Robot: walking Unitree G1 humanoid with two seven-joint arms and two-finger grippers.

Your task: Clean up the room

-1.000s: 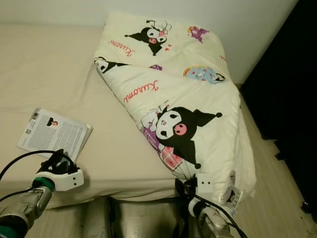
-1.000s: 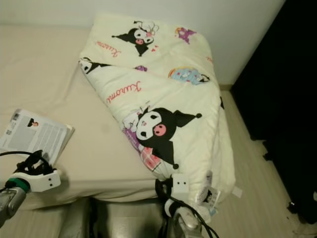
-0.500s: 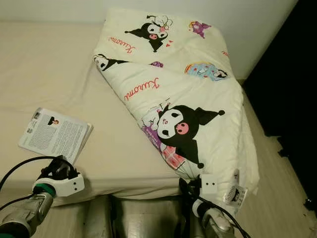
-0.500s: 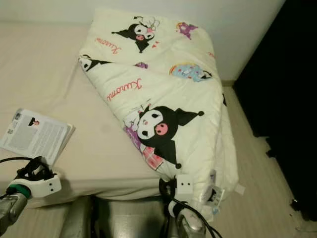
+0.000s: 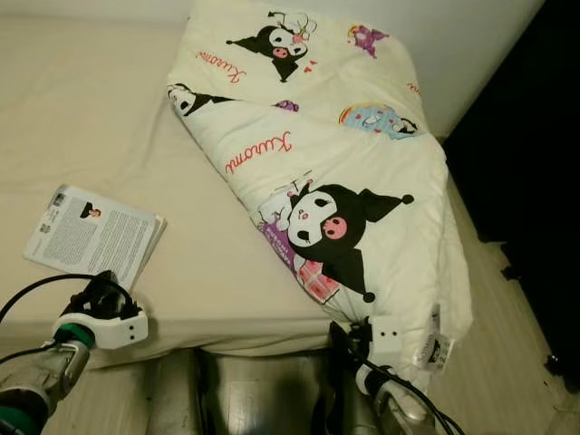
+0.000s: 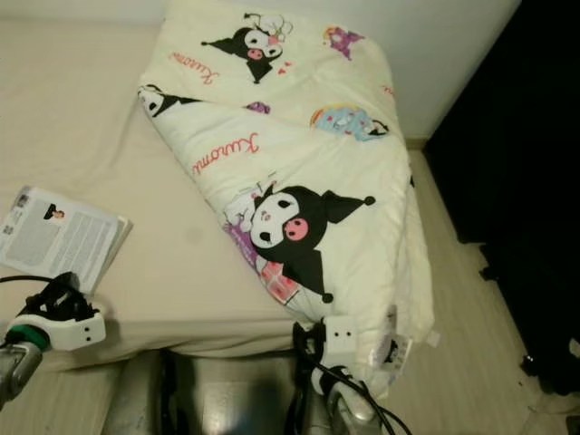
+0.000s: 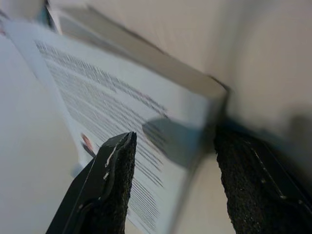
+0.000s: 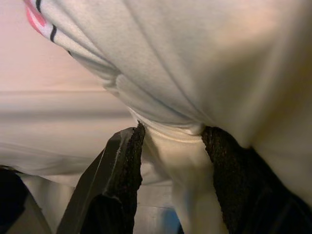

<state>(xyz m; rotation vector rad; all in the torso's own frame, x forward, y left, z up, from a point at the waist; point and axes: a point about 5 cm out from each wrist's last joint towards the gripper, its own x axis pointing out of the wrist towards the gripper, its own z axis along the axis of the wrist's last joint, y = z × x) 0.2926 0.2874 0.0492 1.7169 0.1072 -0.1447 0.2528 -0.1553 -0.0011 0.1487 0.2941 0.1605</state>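
Cream quilt (image 8: 195,73) fold pinched by right gripper (image 8: 170,146).

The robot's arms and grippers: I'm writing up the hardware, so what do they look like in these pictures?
Both arms are silver metal. The left gripper sits on a white block with small dark dots behind a green ring; a black cable loops off it. The right gripper has a similar white block and black cables. The fingers are black with rough, grainy pads.
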